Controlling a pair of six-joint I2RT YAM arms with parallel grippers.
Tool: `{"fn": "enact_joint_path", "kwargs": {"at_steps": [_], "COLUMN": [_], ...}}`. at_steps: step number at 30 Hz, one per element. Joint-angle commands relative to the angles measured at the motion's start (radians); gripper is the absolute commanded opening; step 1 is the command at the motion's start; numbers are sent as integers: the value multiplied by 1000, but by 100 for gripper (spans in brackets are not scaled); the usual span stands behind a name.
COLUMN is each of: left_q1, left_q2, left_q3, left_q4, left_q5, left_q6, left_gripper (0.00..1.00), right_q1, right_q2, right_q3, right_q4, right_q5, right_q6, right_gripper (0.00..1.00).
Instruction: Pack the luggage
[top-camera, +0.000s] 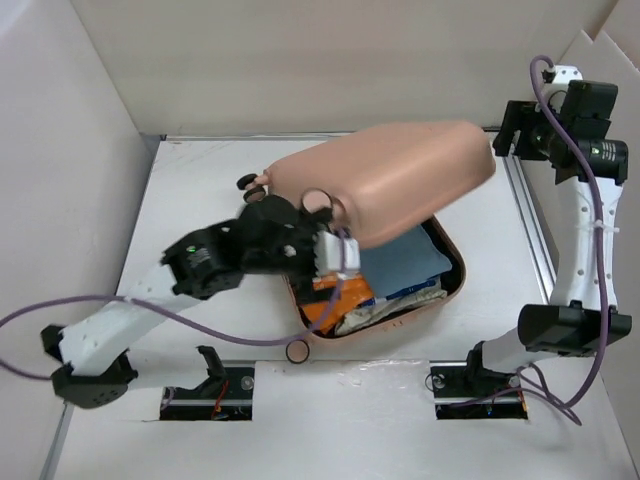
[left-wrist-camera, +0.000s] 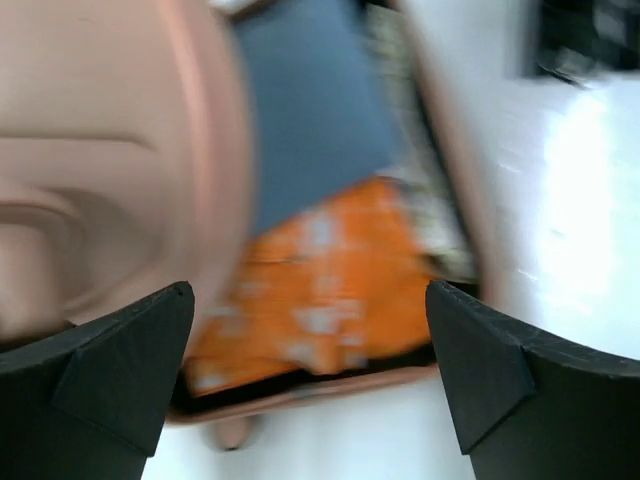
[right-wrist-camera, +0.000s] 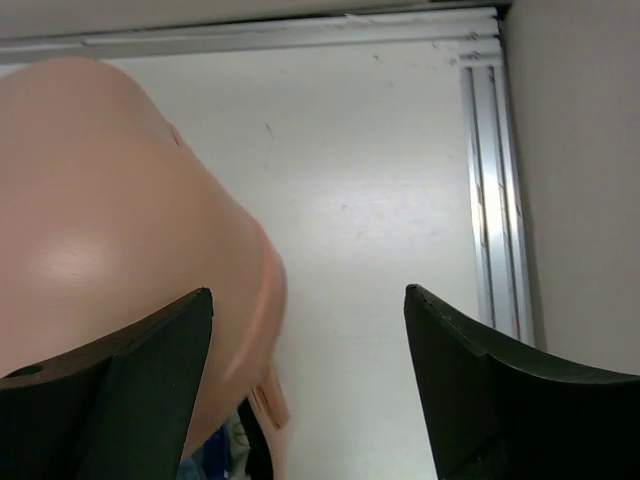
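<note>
Left claw (left-wrist-camera: 310, 295) agape, empty | right claw (right-wrist-camera: 308, 295) agape, empty | luggage (top-camera: 456, 284) long axis left-right, wheels (top-camera: 246, 182) left, lid (top-camera: 400, 170) seemingly half-raised

Bright, even overhead light fills top view; soft shadow under the luggage (top-camera: 400, 170) lid, centre frame. Left wrist pic badly motion-blurred, w/ glare blowing out the table (left-wrist-camera: 580, 200) at right. Right wrist view sharper, faint sheen on pink shell at left; lower corners dark.

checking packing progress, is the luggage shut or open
Partly open: the luggage has its lid tilted above the lower half, and blue fabric and an orange item show in the gap.
</note>
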Motion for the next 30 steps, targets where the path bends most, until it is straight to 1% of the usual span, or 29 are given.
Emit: {"fn": "enact_joint_path", "kwargs": {"at_steps": [1, 4, 7, 10, 12, 13, 15, 16, 17, 18, 19, 20, 21, 22, 23, 24, 25, 26, 27, 28, 29, 30], "left_q1": [-149, -223, -224, -224, -224, -224, -224, -207, -181, -161, -161, -152, -152, -152, -111, -75, -25, 105, 185, 269, 442, 518], "left_q2": [52, 17, 6, -4, -36, -49, -73, -87, -96, -96, -77, -63, -47, -14, 3, 20, 40, 93, 124, 156, 225, 258], "left_q3": [1, 19, 55, 88, 89, 98, 79, 69, 47, 35, 23, 10, -9, -10, -10, 18, 44, 76, 113, 186, 250, 251], "left_q4": [-119, -119, -163, -243, -272, -273, -196, -117, -87, -52, 6, 26, 45, 57, 68, 83, 83, 83, 74, 74, 39, 25], "left_q5": [85, 113, 187, 249, 262, 232, 123, -27, -84, -167, -348, -432, -503, -558, -601, -602, -571, -495, -441, -374, -227, -162], "left_q6": [-77, -89, -77, -14, 1, 1, -144, -184, -199, -236, -252, -252, -261, -273, -273, -284, -284, -284, -275, -263, -215, -215], "left_gripper": [99, 99, 99, 99, 99, 99, 99, 99, 99, 99, 99, 99, 96, 93, 92, 91, 88, 86, 83, 77, 71, 66], "right_q1": [-5, -17, -27, -27, -27, -27, -27, -27, -27, 1, 18, 37, 71, 71, 81, 81, 81, 72, 71, 47, 47, 35], "right_q2": [-20, -89, -148, -195, -246, -263, -310, -323, -333, -343, -368, -387, -405, -442, -459, -473, -485, -494, -507, -507, -507, -516], "right_q3": [-38, -91, -123, -134, -143, -143, -166, -181, -201, -223, -279, -317, -356, -434, -471, -505, -564, -589, -611, -628, -652, -652], "right_q4": [-187, -187, -205, -236, -259, -259, -274, -288, -288, -302, -312, -313, -290, -280, -271, -262, -247, -247, -234, -234, -225, -225], "right_q5": [139, 174, 196, 242, 279, 315, 316, 316, 293, 293, 302, 322, 332, 342, 342, 352, 352, 352, 340, 327, 299, 299], "right_q6": [-59, -59, -59, -59, -59, -59, -59, -59, -59, -50, -11, 9, 31, 71, 85, 97, 111, 111, 111, 111, 111, 111], "right_gripper": [82, 82, 82, 82, 82, 82, 82, 82, 82, 82, 82, 82, 82, 82, 82, 82, 82, 83, 83, 83, 84, 84]}}
